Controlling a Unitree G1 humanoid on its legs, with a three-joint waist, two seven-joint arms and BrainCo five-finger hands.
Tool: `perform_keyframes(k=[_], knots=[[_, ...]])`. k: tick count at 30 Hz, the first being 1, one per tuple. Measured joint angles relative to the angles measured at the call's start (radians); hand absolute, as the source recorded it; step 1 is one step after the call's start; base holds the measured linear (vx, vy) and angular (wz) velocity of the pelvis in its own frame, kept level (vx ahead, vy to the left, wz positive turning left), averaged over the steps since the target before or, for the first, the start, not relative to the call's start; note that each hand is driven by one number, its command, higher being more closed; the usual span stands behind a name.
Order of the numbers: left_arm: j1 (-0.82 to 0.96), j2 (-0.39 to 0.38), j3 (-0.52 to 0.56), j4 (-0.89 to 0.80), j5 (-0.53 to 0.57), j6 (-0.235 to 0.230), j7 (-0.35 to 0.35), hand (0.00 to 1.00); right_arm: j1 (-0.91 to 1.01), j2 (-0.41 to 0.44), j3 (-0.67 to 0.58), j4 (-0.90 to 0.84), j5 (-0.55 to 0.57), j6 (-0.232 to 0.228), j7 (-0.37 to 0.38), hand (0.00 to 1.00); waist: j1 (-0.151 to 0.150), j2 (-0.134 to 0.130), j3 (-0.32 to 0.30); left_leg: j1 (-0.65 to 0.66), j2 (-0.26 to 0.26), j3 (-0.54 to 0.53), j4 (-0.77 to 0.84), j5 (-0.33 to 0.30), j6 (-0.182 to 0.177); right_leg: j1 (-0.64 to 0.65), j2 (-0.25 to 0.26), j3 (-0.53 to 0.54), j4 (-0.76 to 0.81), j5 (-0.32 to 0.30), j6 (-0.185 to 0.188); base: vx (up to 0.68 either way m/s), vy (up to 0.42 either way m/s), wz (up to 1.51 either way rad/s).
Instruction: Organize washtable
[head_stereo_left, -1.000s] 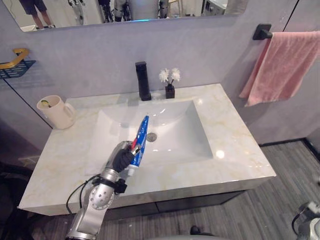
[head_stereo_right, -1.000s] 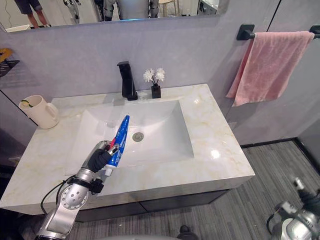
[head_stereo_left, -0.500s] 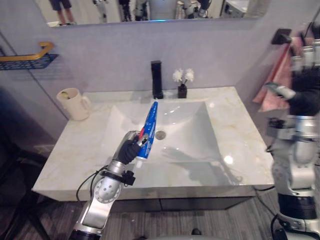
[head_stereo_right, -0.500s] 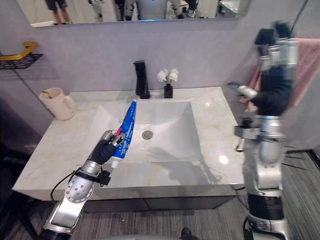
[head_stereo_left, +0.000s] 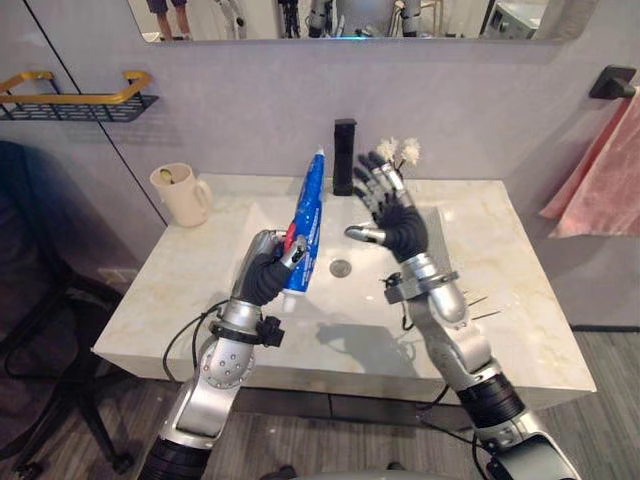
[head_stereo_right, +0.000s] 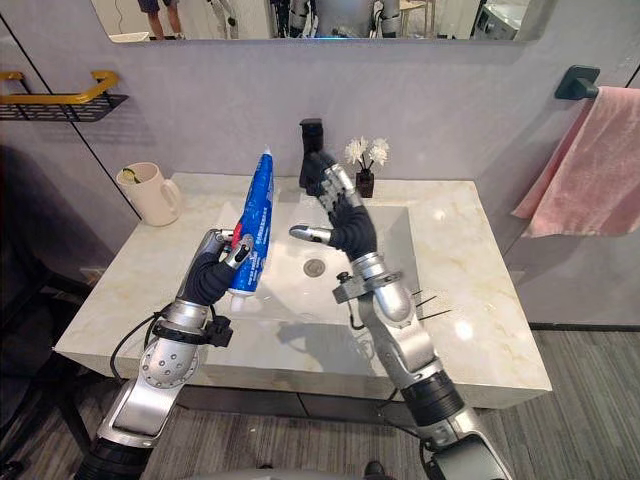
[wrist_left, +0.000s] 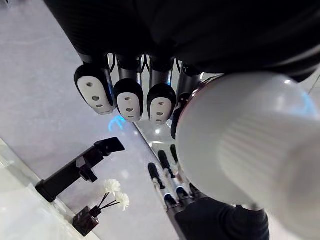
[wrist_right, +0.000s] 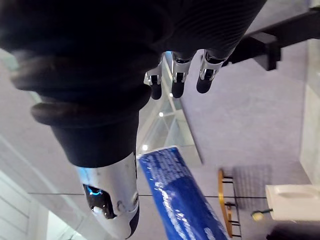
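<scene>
Above the sink (head_stereo_left: 345, 295), the left hand (head_stereo_left: 262, 280) clasps the toothpaste tube (head_stereo_left: 308, 205) upright; the right hand (head_stereo_left: 400, 225), fingers spread alongside, should probably close squarely round its upper part.

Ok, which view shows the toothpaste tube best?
The right eye view: the whole toothpaste tube shows, nearly upright in the left robot hand. The left eye view matches. The left wrist view catches its white cap close up, the right wrist view a blue stretch.
</scene>
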Motion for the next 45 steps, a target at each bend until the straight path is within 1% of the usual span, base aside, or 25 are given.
perform_keyframes(k=[2,5,9,14,18,23,24,28,33,39,41,45], knots=[[0.0,-0.014,-0.001,0.0,0.024,0.0,0.007,1.0,-0.002,0.014,0.013,0.009,0.021,0.017,-0.001,0.0,0.003,-0.001,-0.001,0.001,-0.004,-0.004,-0.007,0.006,0.0,0.0,-0.004,-0.005,0.0,0.0,0.0,-0.03,0.008,0.08],[0.0,-0.015,-0.002,0.0,0.024,0.0,0.02,1.0,-0.014,0.025,0.046,0.009,0.03,0.018,-0.001,0.0,0.002,-0.006,-0.003,0.001,-0.004,-0.005,-0.007,0.006,0.0,0.0,-0.004,-0.005,0.0,0.0,0.0,-0.03,0.0,0.0],[0.0,-0.016,-0.037,-0.001,0.023,0.001,0.02,1.0,-0.03,0.041,0.054,0.039,0.053,0.018,-0.002,0.0,0.002,-0.012,-0.008,0.001,-0.004,-0.004,-0.008,0.006,0.0,-0.001,-0.004,-0.005,0.0,0.0,0.0,-0.01,0.0,0.0],[0.0,-0.019,-0.081,-0.001,0.023,0.001,0.018,1.0,-0.048,0.045,0.093,0.058,0.135,0.018,-0.004,0.0,0.002,-0.017,-0.01,0.001,-0.004,-0.002,-0.011,0.006,0.0,-0.004,-0.004,-0.003,0.0,0.0,-0.001,0.0,0.0,0.0],[0.0,-0.026,-0.108,-0.001,0.024,0.003,0.019,1.0,-0.06,0.047,0.096,0.058,0.224,0.017,-0.001,0.0,0.002,-0.018,-0.011,0.001,-0.004,0.0,-0.013,0.006,0.0,-0.006,-0.004,-0.002,0.0,0.001,-0.001,0.0,0.0,0.0],[0.001,-0.023,-0.14,0.005,0.029,0.007,0.023,1.0,-0.067,0.048,0.132,0.059,0.334,0.016,-0.001,0.0,0.001,-0.024,-0.016,0.001,-0.003,0.003,-0.033,0.019,0.002,-0.016,-0.003,0.0,0.0,0.002,-0.003,-0.02,-0.003,-0.01],[0.001,-0.022,-0.144,0.006,0.03,0.007,0.024,1.0,-0.067,0.048,0.133,0.059,0.35,0.016,-0.001,1.0,0.002,-0.026,-0.017,0.001,-0.003,0.003,-0.033,0.019,0.002,-0.016,-0.003,0.0,0.0,0.002,-0.003,0.0,0.0,0.0],[0.001,-0.01,-0.156,0.026,0.03,0.013,0.038,1.0,-0.091,0.045,0.165,0.087,0.426,0.016,0.0,1.0,0.001,-0.034,-0.022,0.001,-0.003,0.003,-0.033,0.019,0.002,-0.016,-0.003,0.0,0.0,0.003,-0.003,-0.02,-0.002,0.0],[0.003,0.017,-0.183,0.04,0.029,0.013,0.042,1.0,-0.097,0.042,0.185,0.087,0.473,0.015,0.001,1.0,0.002,-0.037,-0.026,0.001,-0.003,0.003,-0.033,0.019,0.002,-0.016,-0.003,0.0,0.0,0.003,-0.004,-0.03,-0.004,0.0],[0.003,0.027,-0.19,0.059,0.029,0.013,0.045,1.0,-0.125,0.031,0.21,0.087,0.508,0.016,0.005,1.0,0.0,-0.036,-0.029,0.001,-0.003,0.004,-0.032,0.019,0.002,-0.017,-0.003,0.002,0.0,0.003,-0.004,-0.02,-0.002,-0.01],[0.003,0.035,-0.197,0.061,0.03,0.013,0.045,1.0,-0.125,0.031,0.216,0.087,0.513,0.016,0.021,1.0,0.0,-0.034,-0.033,0.001,-0.003,0.005,-0.033,0.019,0.002,-0.017,-0.004,0.002,0.0,0.003,-0.004,0.0,0.0,0.0],[0.012,0.043,-0.198,0.063,0.03,0.01,0.048,1.0,-0.125,0.03,0.228,0.087,0.519,0.016,0.021,1.0,0.0,-0.033,-0.037,0.001,-0.004,0.004,-0.032,0.019,0.002,-0.017,-0.004,0.002,0.0,0.004,-0.005,-0.02,-0.002,0.0]])
